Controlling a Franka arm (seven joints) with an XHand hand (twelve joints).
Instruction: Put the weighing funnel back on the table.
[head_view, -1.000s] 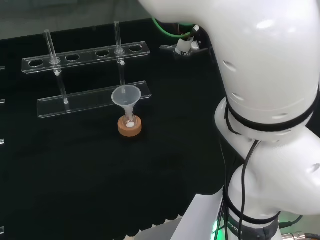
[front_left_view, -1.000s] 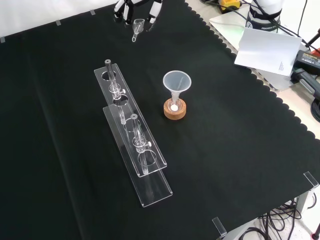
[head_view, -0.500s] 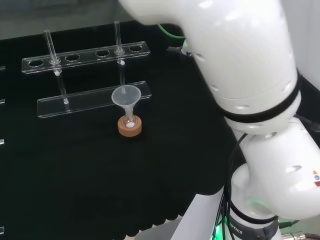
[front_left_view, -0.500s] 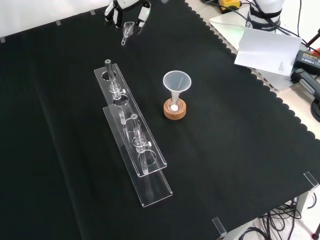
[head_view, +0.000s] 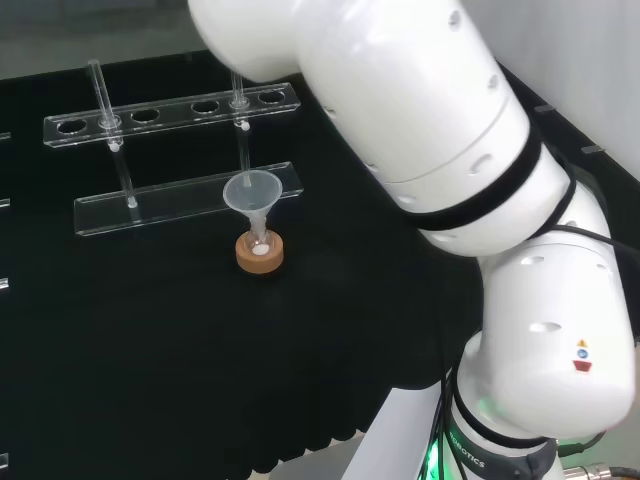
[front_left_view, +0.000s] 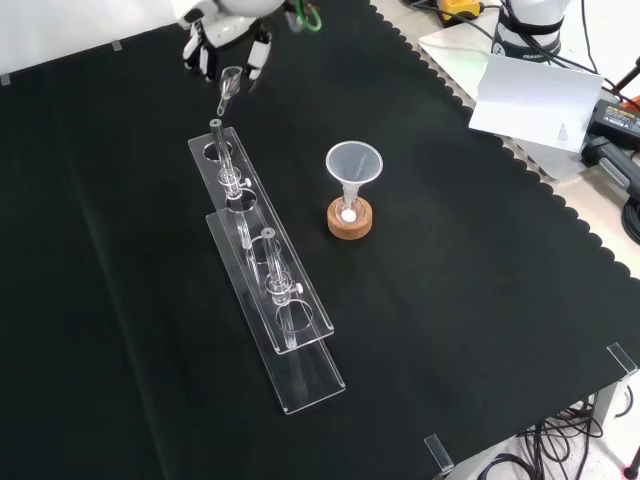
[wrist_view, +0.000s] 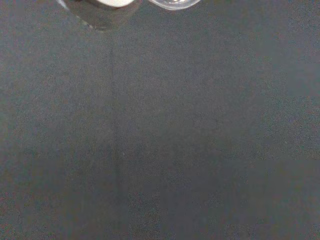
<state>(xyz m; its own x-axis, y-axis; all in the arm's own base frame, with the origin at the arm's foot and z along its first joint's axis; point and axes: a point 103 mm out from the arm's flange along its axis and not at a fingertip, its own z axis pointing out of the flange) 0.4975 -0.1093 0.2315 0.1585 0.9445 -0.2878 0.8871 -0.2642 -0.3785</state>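
In the front view the hand (front_left_view: 222, 40) hangs at the top, left of centre, above the far end of the rack. Its fingers are curled round the weighing funnel (front_left_view: 229, 86), a small clear scoop whose short stem points down toward the cloth, off the surface. In the wrist view a blurred white part of the hand (wrist_view: 107, 3) and a clear rim of the weighing funnel (wrist_view: 172, 4) sit over plain black cloth. In the head view the arm's white links cover the hand.
A clear test tube rack (front_left_view: 265, 270) (head_view: 170, 110) with two upright tubes lies just below the hand in the front view. The big funnel (front_left_view: 354, 165) (head_view: 249, 193) stands in a small flask on a cork ring (front_left_view: 349, 219). Papers and cables lie off the cloth's right edge.
The hand has carried the weighing funnel leftward and slightly lower in the front view, nearer the rack's far end. In the head view the arm's links have swung left.
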